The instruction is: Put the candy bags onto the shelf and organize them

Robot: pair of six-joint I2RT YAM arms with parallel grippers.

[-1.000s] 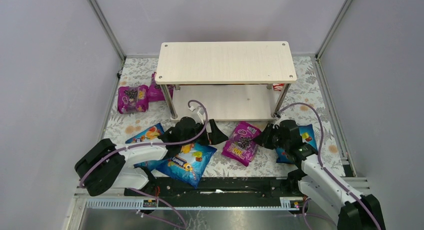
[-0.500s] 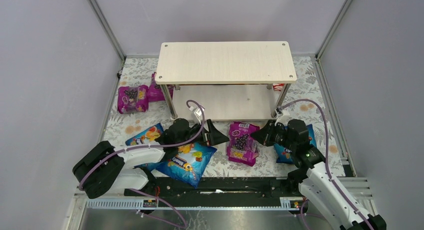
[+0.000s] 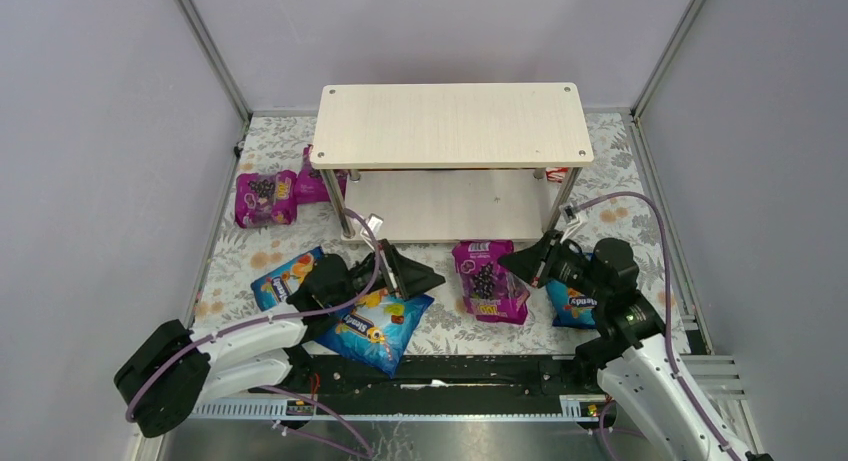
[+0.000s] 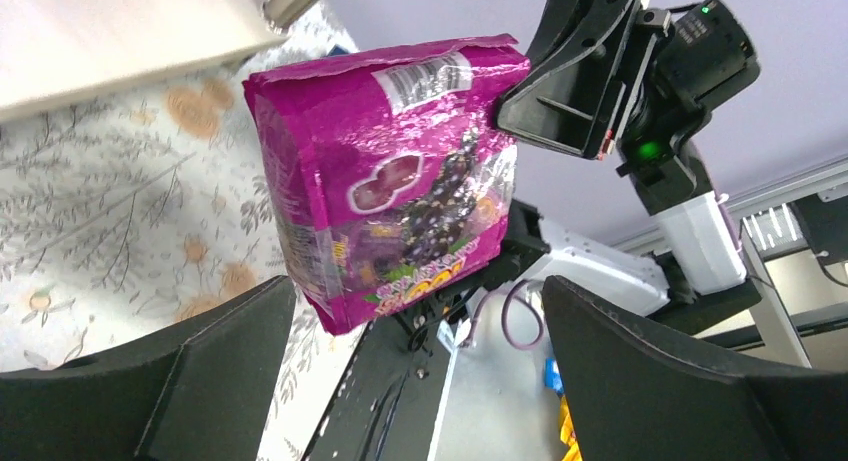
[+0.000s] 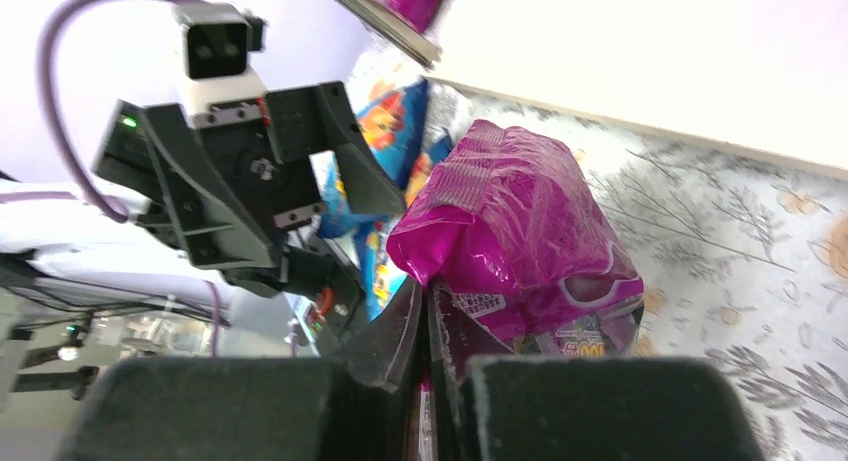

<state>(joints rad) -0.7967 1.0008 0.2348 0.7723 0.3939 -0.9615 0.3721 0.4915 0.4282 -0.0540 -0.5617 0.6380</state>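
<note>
Candy bags lie on the floral surface (image 3: 625,196), all placed here relative to the shelf (image 3: 450,124). The held magenta bag (image 3: 488,281) is just in front of the shelf, right of its middle, and stands up on edge. I cannot tell if its lower edge touches the surface. The right hand (image 3: 522,265) is closed on this bag's right seam, its fingers (image 5: 385,341) pinching the foil. The left hand (image 3: 408,273) is in front of the shelf's left half, spread wide and gripping nothing. It faces the held magenta bag (image 4: 390,181) but is apart from it. The near blue bag (image 3: 372,326) lies flat under the left arm. The left blue bag (image 3: 285,277) is further out, past the shelf's left post. The right blue bag (image 3: 572,303) is in front of the shelf's right post, partly under the right arm. The far magenta bag (image 3: 264,198) lies left of the shelf. The corner magenta bag (image 3: 312,186) is partly hidden under the top board's left end.
</note>
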